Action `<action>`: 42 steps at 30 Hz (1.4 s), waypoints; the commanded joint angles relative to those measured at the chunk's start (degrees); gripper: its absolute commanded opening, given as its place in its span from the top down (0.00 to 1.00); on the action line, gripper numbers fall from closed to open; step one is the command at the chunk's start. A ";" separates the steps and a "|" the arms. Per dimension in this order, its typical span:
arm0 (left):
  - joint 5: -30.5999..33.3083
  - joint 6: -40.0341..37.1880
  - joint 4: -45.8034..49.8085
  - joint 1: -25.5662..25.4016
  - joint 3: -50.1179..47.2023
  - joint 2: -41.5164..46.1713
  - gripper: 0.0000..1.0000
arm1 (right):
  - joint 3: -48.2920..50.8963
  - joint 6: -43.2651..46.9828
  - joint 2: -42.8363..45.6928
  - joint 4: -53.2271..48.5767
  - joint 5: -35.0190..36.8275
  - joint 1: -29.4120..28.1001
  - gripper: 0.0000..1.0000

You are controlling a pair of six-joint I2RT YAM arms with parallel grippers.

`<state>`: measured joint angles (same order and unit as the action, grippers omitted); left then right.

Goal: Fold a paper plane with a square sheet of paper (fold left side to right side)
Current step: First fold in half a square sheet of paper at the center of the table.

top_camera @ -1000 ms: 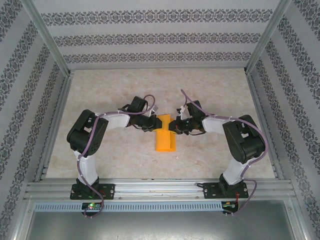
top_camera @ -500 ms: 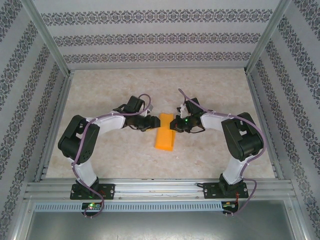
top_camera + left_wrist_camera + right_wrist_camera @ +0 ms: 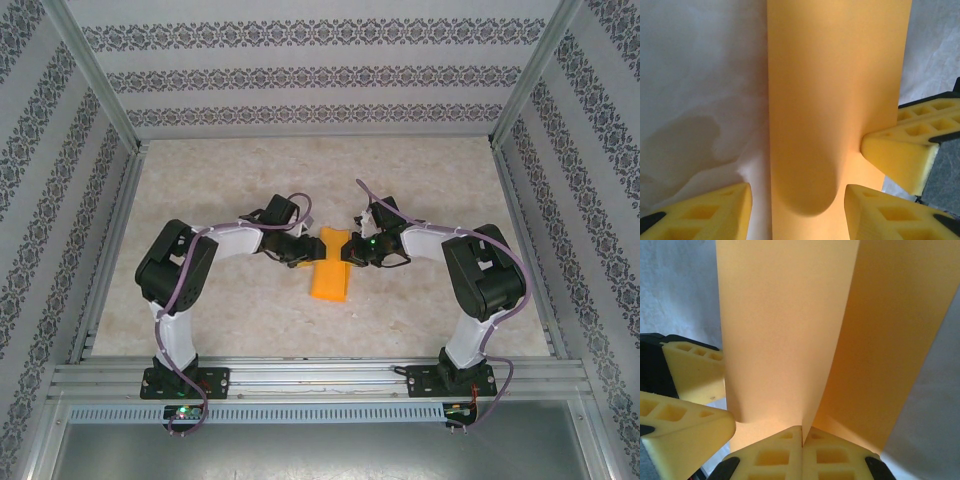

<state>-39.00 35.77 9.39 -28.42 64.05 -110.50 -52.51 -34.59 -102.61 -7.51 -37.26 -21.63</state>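
Left arm [image 3: 185, 265] and right arm [image 3: 485, 270] bend inward, elbows at frame left and right, wrists meeting at frame centre. Left claw [image 3: 797, 194]: fingers spread wide apart. Right claw [image 3: 802, 435]: fingers pressed together, pinching the fold of the square sheet of paper [image 3: 785, 330].
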 commanded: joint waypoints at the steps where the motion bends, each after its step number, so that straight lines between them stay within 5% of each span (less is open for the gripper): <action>1: -0.86 -1.40 2.78 -1.24 2.23 -1.76 0.50 | -0.49 0.84 -0.69 -1.06 1.12 -0.35 0.97; 8: 2.67 -1.62 9.05 -2.62 3.99 -3.92 0.65 | -0.49 1.17 0.25 -2.20 2.08 -0.17 0.84; 17: 6.32 0.59 12.26 -4.90 2.77 -3.85 0.66 | 2.79 1.25 7.62 -4.67 6.93 3.53 0.61; 42: 10.31 9.43 16.93 -12.51 4.39 -6.83 0.61 | 8.04 2.33 14.21 -6.17 9.77 8.22 0.59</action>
<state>-22.59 43.42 19.16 -35.64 70.91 -112.77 -45.06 -33.80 -88.97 -12.69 -27.86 -13.69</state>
